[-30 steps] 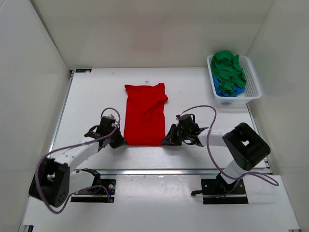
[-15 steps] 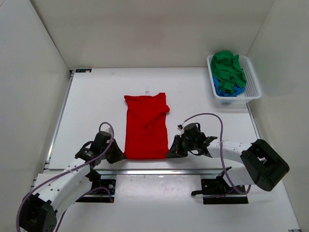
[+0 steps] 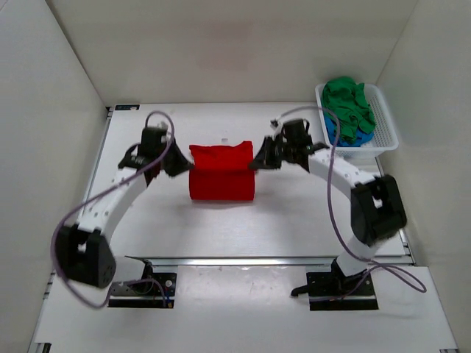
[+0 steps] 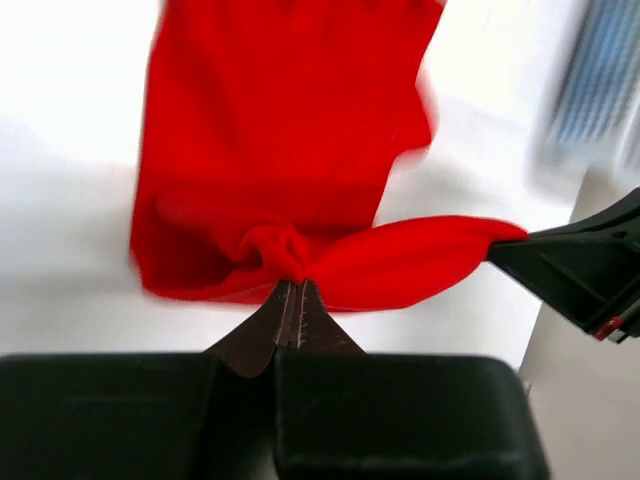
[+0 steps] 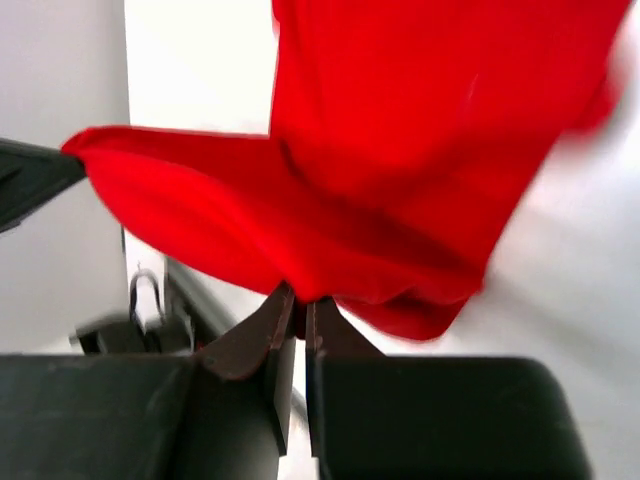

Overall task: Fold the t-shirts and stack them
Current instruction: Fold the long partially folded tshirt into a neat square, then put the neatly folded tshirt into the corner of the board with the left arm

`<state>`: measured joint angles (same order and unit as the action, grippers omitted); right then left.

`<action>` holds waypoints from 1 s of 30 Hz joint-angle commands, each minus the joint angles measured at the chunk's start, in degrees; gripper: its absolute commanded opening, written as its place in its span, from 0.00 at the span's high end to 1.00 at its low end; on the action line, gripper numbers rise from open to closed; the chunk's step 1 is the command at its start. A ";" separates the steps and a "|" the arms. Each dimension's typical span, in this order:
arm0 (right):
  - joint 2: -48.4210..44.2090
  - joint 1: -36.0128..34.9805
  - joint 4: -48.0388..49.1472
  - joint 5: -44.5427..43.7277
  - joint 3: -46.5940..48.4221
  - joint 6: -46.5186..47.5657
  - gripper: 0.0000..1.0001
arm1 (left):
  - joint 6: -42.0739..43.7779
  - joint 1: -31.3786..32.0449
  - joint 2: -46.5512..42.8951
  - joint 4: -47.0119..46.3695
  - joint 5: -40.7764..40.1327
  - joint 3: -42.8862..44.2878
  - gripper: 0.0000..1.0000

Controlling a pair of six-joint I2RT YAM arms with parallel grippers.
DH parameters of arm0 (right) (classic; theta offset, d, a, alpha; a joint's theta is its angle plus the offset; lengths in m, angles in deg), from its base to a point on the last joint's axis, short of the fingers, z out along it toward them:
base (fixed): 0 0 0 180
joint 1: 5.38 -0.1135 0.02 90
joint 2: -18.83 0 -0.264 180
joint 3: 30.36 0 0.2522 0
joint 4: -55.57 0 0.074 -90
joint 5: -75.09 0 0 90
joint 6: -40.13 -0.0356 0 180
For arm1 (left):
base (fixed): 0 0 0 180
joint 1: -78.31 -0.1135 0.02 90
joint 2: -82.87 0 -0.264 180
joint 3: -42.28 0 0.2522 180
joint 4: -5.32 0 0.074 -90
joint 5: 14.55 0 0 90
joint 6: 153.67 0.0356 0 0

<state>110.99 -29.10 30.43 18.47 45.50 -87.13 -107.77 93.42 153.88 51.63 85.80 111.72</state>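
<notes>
Where the basket (image 3: 389, 131) stands, green t-shirt (image 3: 347, 105) overlies blue t-shirt (image 3: 346, 138).

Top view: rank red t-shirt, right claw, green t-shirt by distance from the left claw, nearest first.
1. red t-shirt: mid-table, its left corner pinched in the left claw.
2. right claw: across the shirt, shut on its right corner.
3. green t-shirt: far right corner, piled in the white basket.
</notes>
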 commanded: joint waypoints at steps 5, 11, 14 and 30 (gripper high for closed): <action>23.32 6.41 -5.05 -2.08 30.34 8.94 0.73 | 1.74 -9.39 27.75 -14.41 0.45 21.90 0.53; 23.43 6.41 -4.45 -7.09 32.39 10.54 0.65 | 3.66 -13.45 32.36 -22.29 7.06 23.51 0.35; 19.48 5.98 -4.10 -9.39 28.00 12.38 0.64 | 7.79 -12.83 30.96 -19.38 5.04 21.77 0.31; -13.75 6.67 -2.33 -12.82 0.22 10.45 0.61 | 15.88 -0.01 43.50 0.73 -12.35 27.87 0.27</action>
<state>100.24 -23.20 25.66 6.28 47.32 -75.89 -94.59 91.30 194.55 45.08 79.22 132.24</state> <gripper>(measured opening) 0.390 0.729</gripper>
